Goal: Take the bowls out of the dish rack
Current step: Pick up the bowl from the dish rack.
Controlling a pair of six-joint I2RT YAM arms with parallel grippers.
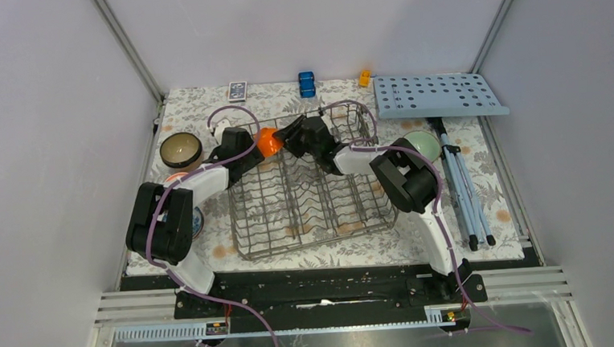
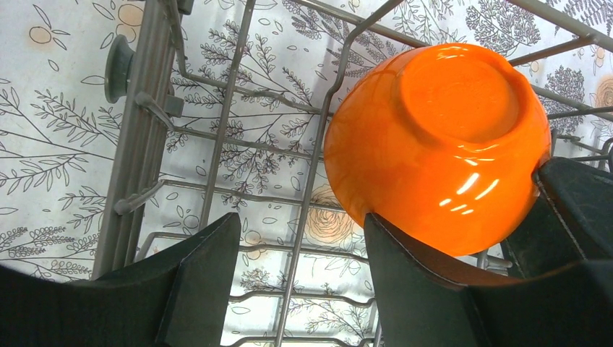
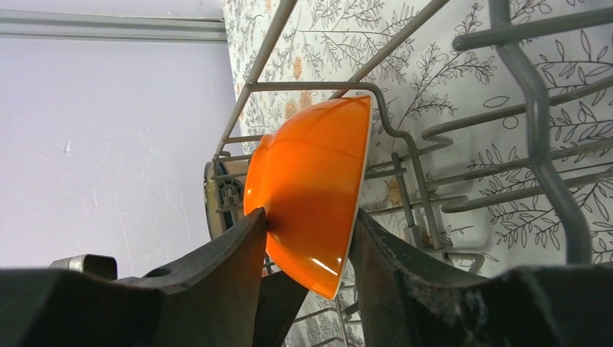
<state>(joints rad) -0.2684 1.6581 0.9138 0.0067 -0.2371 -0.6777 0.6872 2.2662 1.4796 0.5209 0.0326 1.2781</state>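
A: Top view: the orange bowl point(image 1: 267, 141) is at the far-left corner of the dish rack point(image 1: 315, 221), between the left gripper point(image 1: 242, 149) and the right gripper point(image 1: 292, 136).

B: Left wrist: the left gripper point(image 2: 296, 231) is being shown partly open and empty, with the orange bowl point(image 2: 434, 137) just beyond one finger.

A: Right wrist: the bowl's wall is between the open jaws of the right gripper point(image 3: 309, 217), one finger outside and one inside.

B: Advice being noted: the orange bowl is best lifted straight up, clear of the dish rack.

hidden: pale green bowl point(image 1: 425, 141) half behind right arm point(image 1: 407, 182); patterned bowl point(image 1: 200, 221) under left arm point(image 1: 164, 221)
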